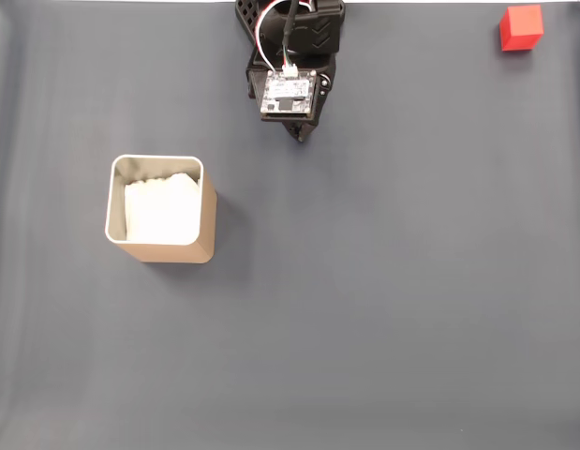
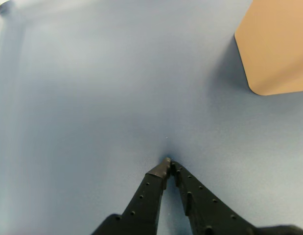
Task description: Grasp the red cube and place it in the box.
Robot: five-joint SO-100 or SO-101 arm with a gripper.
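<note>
Gripper [image 2: 168, 163] fingertips are meeting, holding nothing, at top centre. Red cube [image 1: 521, 27] is sitting top right, box [image 1: 161, 209] centre left.

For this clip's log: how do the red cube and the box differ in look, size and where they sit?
In the fixed view the red cube is bright red and solid, while the box is tan with a pale rim and white lining, open on top. The cube is much smaller than the box. The cube sits at the top right corner; the box stands left of centre. Both rest on the grey table, untouched by the gripper.
</note>
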